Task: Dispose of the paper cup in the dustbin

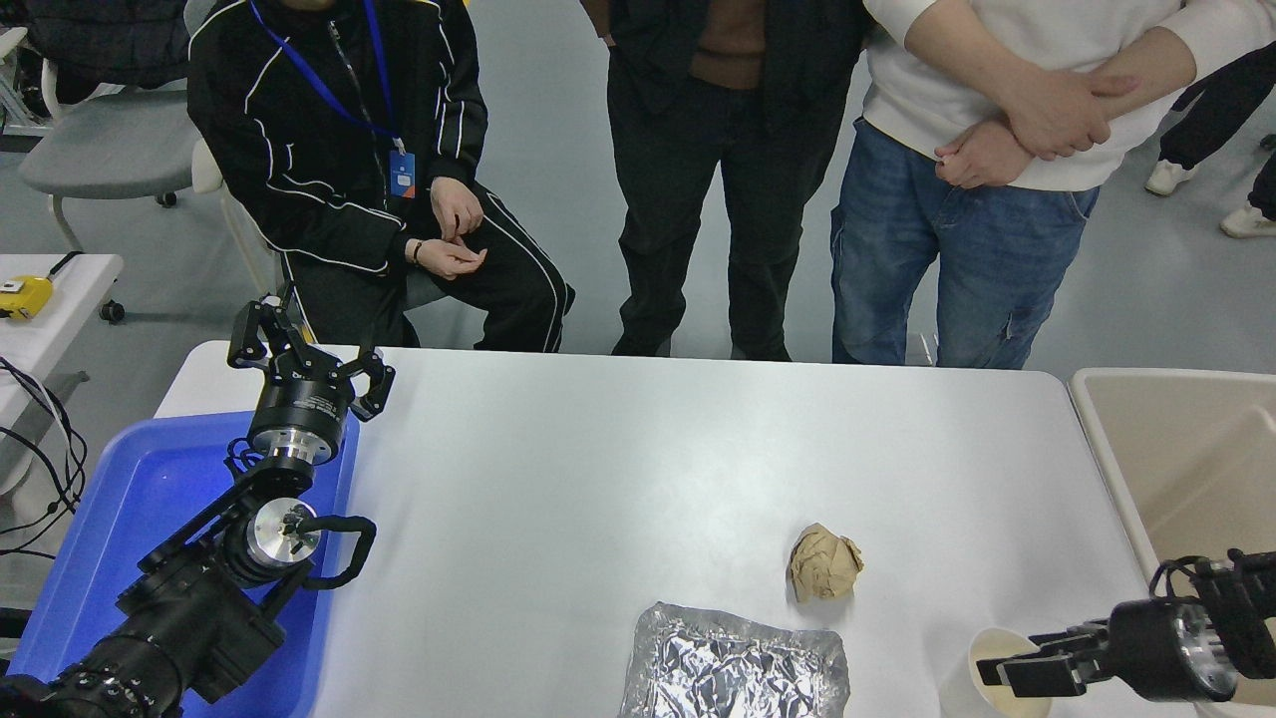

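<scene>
Right gripper (1007,670), fingers parted, straddles the rim of the small white paper cup (997,653) at bench (598,449) 5 o'clock. Large beige rectangular plastic dustbin (1176,449) at 3 o'clock. Left gripper (304,344) open, empty, at 10 o'clock.

Both arms are black and chunky. The left arm (189,598) has bright silver metal rings and a round silver joint cap, with a black cable looping off its side. Its pincer (309,349) has angular, skeletal black fingers. The right arm (1186,638) looks glossy, trailing thin black cables.
</scene>
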Tool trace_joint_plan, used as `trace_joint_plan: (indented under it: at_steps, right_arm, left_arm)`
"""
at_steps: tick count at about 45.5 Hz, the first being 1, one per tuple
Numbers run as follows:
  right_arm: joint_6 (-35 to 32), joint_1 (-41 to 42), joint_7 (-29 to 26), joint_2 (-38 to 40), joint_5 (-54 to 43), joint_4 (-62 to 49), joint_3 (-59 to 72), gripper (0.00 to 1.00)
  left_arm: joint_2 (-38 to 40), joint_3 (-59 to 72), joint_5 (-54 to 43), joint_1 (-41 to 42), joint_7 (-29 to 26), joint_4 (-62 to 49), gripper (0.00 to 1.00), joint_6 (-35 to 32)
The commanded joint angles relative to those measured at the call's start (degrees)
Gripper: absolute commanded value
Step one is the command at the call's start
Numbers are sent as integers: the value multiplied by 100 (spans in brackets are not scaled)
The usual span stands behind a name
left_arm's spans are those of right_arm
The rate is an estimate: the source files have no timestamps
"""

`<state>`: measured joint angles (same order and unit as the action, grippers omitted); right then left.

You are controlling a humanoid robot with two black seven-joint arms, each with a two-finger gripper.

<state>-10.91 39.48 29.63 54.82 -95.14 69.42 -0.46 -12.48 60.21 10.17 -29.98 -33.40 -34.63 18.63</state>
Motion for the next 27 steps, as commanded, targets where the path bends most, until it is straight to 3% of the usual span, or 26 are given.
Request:
trace_joint_plan:
  at_steps: [1,11,14,27]
  right_arm:
    - [151,-46,87,-67,-14,-446,-7,63]
    - [151,-55,87,-76,13,-754,19,20]
    - [151,-72,104,-76,92,-781,28,0]
    - [177,-99,315,-67,153,-789,-7,0]
  left_arm:
    - [0,0,-6,1,0,0,100,0]
    - [0,0,3,1,0,0,100,0]
    - [0,0,3,1,0,0,100,0]
    - [0,0,3,1,0,0,100,0]
